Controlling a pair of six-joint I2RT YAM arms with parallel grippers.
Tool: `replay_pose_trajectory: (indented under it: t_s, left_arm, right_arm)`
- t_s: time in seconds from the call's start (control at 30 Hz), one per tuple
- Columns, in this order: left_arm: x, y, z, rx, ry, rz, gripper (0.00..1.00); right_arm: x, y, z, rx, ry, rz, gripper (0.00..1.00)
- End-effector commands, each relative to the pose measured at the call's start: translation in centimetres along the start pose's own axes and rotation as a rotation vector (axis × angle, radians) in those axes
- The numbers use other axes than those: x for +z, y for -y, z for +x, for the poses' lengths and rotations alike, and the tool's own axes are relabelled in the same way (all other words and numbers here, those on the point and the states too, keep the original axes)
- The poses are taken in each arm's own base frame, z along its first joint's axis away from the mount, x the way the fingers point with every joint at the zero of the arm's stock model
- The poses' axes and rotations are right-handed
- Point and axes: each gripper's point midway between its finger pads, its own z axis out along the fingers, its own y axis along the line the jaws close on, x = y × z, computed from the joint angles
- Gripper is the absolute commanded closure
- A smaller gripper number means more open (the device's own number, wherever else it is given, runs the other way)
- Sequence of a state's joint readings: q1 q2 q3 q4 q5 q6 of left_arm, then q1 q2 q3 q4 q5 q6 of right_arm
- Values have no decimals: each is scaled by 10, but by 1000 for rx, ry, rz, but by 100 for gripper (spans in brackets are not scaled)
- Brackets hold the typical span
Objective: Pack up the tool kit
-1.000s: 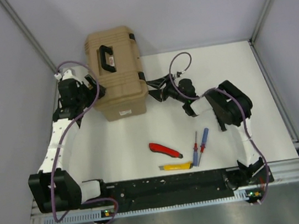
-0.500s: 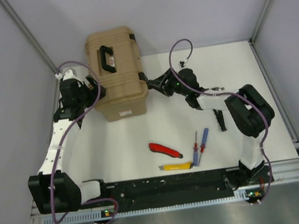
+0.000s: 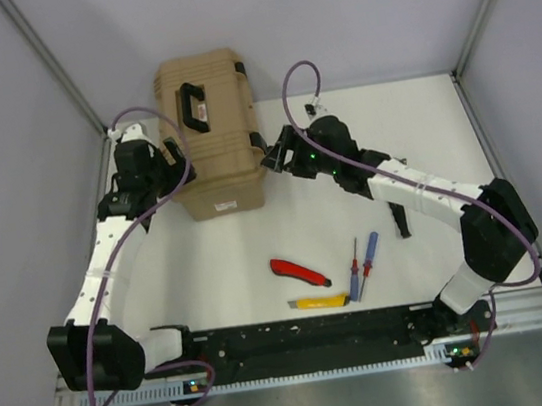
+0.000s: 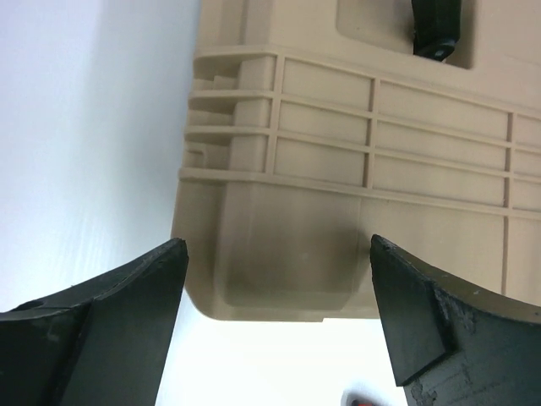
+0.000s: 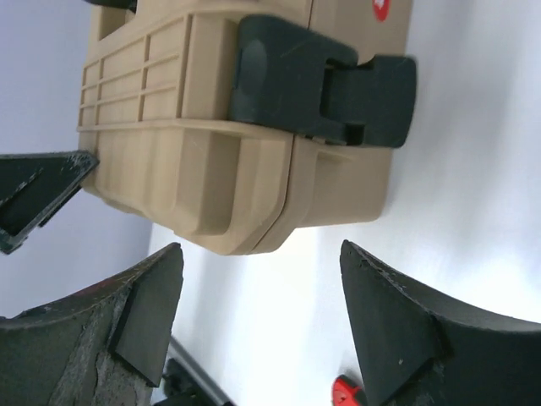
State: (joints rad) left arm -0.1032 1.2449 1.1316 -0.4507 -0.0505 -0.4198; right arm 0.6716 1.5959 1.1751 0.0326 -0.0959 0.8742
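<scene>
The tan ribbed toolbox (image 3: 211, 136) stands shut at the back left, its black handle (image 3: 195, 106) on top. My left gripper (image 3: 178, 172) is open against the box's left side; the left wrist view shows the ribbed wall (image 4: 355, 169) just beyond the open gripper (image 4: 279, 313), nothing between the fingers. My right gripper (image 3: 270, 159) is open at the box's right side. In the right wrist view the black latch (image 5: 321, 85) sits above the open gripper (image 5: 262, 313). A red utility knife (image 3: 299, 272), yellow utility knife (image 3: 320, 303), red screwdriver (image 3: 355, 265) and blue screwdriver (image 3: 368, 260) lie on the table near the front.
A small black object (image 3: 399, 218) lies on the white table (image 3: 442, 128) beside the right forearm. Grey walls close in the left, back and right. A black rail (image 3: 300, 335) with the arm bases runs along the near edge.
The right arm has raised and turned its gripper at the toolbox's right side, and its jaws have spread wider. The left gripper has shifted slightly toward the box.
</scene>
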Motion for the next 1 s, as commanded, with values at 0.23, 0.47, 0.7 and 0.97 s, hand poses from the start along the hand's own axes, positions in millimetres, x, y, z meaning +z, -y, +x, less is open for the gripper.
replay_pose_trajectory:
  t_s: [0.23,0.47,0.7,0.97]
  left_arm:
    - [-31,18,-32,18,62,61,6]
    - [-23,18,-21,2,32,67,6]
    - [-20,20,-10,2,-1,91,6]
    - [-16,17,-6,14,-13,77,6]
  right_arm:
    - [-5,-19,-44,-216,84,34,18]
    - [22,-24,-55,-255,71,45,25]
    - [23,2,-60,-79,77,-18,14]
    - [21,6,-53,59,34,-297,1]
